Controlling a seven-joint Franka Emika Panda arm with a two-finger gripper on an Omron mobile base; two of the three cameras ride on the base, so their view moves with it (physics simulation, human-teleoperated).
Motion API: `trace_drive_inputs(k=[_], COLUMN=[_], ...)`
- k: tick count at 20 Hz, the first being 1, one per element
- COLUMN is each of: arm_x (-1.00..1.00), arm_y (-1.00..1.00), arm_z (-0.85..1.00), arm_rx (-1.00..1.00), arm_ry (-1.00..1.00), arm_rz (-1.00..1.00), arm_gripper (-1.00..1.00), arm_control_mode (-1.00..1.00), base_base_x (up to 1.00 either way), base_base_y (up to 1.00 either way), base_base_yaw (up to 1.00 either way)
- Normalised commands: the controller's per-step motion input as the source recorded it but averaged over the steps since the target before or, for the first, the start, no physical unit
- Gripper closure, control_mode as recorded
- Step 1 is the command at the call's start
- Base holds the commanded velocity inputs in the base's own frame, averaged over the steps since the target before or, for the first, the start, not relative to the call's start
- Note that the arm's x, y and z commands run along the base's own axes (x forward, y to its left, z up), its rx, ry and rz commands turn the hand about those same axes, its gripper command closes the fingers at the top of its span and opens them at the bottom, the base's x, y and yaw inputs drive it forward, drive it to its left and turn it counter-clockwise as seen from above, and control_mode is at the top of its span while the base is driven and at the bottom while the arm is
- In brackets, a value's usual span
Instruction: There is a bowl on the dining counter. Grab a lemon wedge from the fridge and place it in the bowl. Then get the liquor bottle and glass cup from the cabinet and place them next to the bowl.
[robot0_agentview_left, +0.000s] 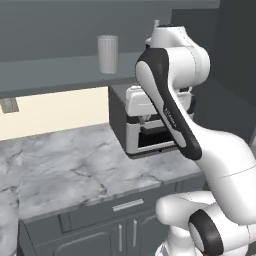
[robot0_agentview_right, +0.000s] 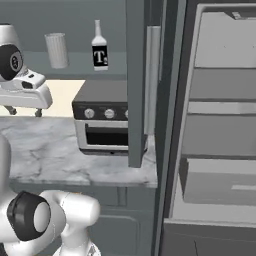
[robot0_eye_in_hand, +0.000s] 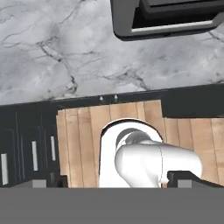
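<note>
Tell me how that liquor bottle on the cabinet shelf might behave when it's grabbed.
The liquor bottle stands tall on a small base, so a sideways nudge would probably tip it. Its narrow neck looks awkward to pinch; the wider labelled body seems safer. The smooth whitish surface may be slippery.

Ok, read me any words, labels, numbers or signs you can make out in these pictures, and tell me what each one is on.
"T": white letter on the black label of the liquor bottle on the cabinet shelf.
Small mark beside the "T": too small to read.
Knobs on the toaster oven: no readable markings.
Glass cup: no text.
</note>
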Motion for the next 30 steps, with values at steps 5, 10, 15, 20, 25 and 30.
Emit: trace_drive_inputs(k=[5,10,15,20,25,30], arm_x=[0.00,0.04,-0.25,-0.18,0.00,0.00], arm_y=[0.00,0.09,0.01,-0.07,-0.37,-0.37], arm_z=[0.00,0.03,0.24,0.37,0.41,0.31], arm_rx=[0.00,0.01,0.08,0.25,0.31,0.26], arm_ry=[0.00,-0.08,-0.30,-0.27,-0.20,-0.19], arm_rz=[0.00,-0.07,-0.12,-0.11,-0.04,0.00], arm_gripper=[-1.00,-1.00,-1.00,-1.00,-1.00,-1.00], arm_control_mode=[1.00,-1.00,-1.00,-1.00,-1.00,-1.00], base_base_x=[0.57,0.17,0.00,0.00,0.00,0.00], base_base_y=[0.41,0.14,0.00,0.00,0.00,0.00], base_base_yaw=[-0.18,-0.06,0.00,0.00,0.00,0.00])
